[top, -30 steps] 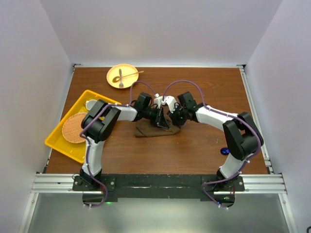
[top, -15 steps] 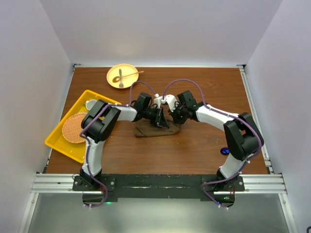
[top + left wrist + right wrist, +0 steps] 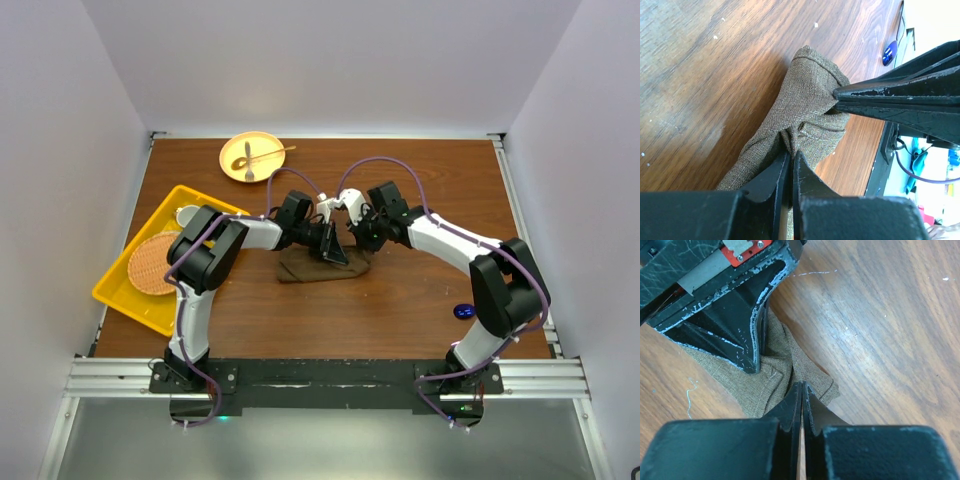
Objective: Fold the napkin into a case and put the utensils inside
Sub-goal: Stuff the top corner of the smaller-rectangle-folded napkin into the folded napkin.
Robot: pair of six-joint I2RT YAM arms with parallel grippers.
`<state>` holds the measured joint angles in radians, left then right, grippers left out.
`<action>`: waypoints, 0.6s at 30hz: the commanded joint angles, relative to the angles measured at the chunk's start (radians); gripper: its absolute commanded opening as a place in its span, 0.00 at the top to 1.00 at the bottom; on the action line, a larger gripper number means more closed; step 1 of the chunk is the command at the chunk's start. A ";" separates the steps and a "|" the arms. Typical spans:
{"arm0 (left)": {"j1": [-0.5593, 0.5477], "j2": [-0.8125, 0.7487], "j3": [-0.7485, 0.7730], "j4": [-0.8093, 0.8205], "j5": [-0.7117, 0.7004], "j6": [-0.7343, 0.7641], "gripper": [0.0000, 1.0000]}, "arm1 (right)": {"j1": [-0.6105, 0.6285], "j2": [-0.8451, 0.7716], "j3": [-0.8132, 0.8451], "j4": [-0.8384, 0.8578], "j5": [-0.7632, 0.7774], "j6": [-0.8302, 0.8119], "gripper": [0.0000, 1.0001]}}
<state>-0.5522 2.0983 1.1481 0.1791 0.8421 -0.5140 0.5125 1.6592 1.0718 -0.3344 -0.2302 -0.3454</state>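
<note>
Seen from above, the arms hide most of the crumpled napkin (image 3: 300,268) at mid-tabletop (image 3: 400,310), while the wrist views show the left end effector (image 3: 791,156) and right end effector (image 3: 801,386) each pinched shut on its folds.

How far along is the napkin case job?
Done: nothing finished; the napkin lies bunched mid-table, not yet a pouch. In hand: the left gripper and the right gripper each pinch a fold of it. To do: finish folding, then load the cutlery from the yellow plate.
</note>
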 commanded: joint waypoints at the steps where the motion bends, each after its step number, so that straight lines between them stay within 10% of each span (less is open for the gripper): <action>1: -0.005 -0.015 0.042 0.016 0.008 -0.035 1.00 | 0.004 -0.027 0.001 0.009 -0.043 -0.003 1.00; 18: -0.022 0.060 0.147 -0.069 -0.023 -0.028 1.00 | 0.004 -0.018 0.011 0.011 -0.052 -0.009 1.00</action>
<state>-0.5781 2.1113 1.2476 0.1543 0.8413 -0.5644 0.5121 1.6596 1.0714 -0.3363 -0.2543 -0.3511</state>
